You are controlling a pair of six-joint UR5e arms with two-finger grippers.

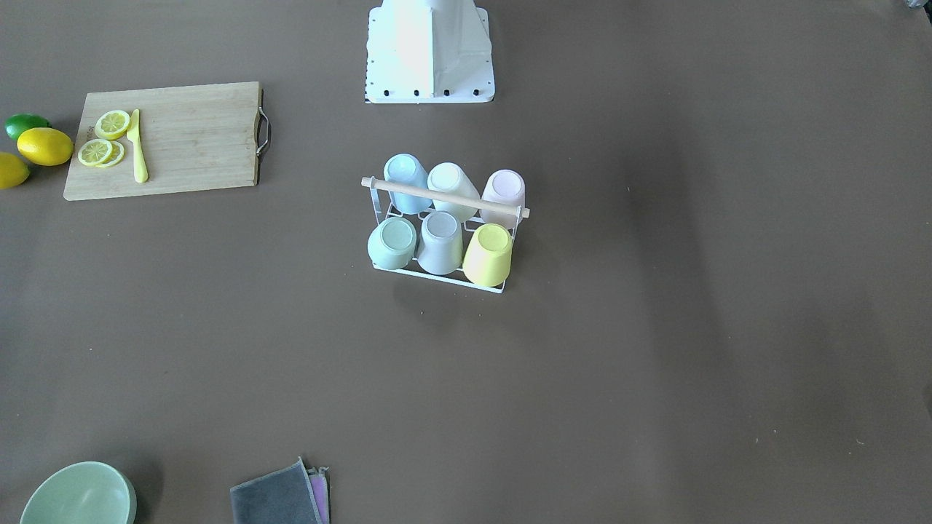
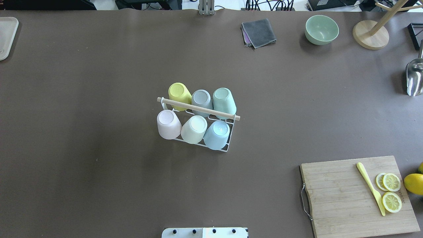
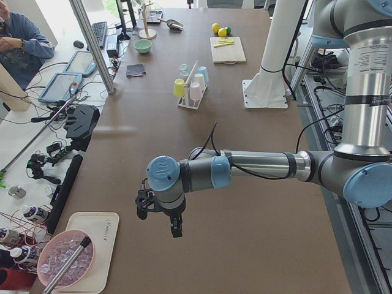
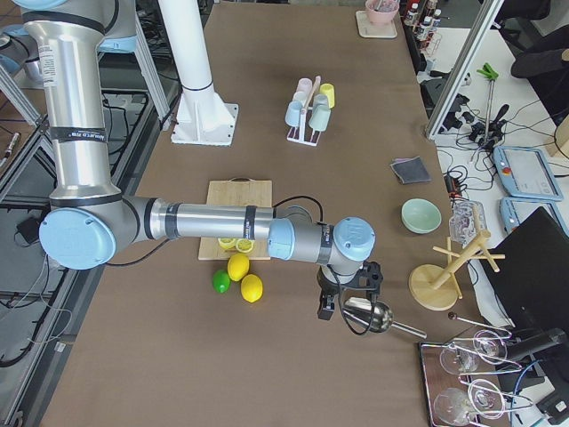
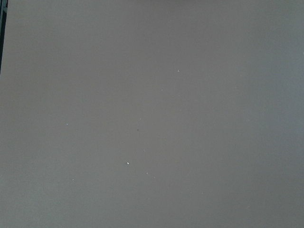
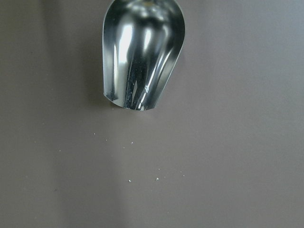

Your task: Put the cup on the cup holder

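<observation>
The white wire cup holder (image 1: 444, 197) with its wooden rod handle stands mid-table, also in the overhead view (image 2: 198, 108). Several pastel cups sit upside down on it, among them a yellow one (image 1: 488, 255) and a blue one (image 2: 216, 135). My left gripper (image 3: 159, 219) hangs over bare table far from the rack, at my left end. My right gripper (image 4: 348, 294) hangs at my right end beside a metal scoop (image 4: 373, 318). Both show only in the side views, and both are open. No cup is in either.
A cutting board (image 2: 357, 195) holds lemon slices and a yellow knife (image 2: 370, 188); lemons and a lime (image 1: 28, 125) lie beside it. A green bowl (image 2: 321, 29), grey cloth (image 2: 258, 32), wooden stand (image 2: 370, 34) and the scoop (image 6: 142, 52) are at the far right.
</observation>
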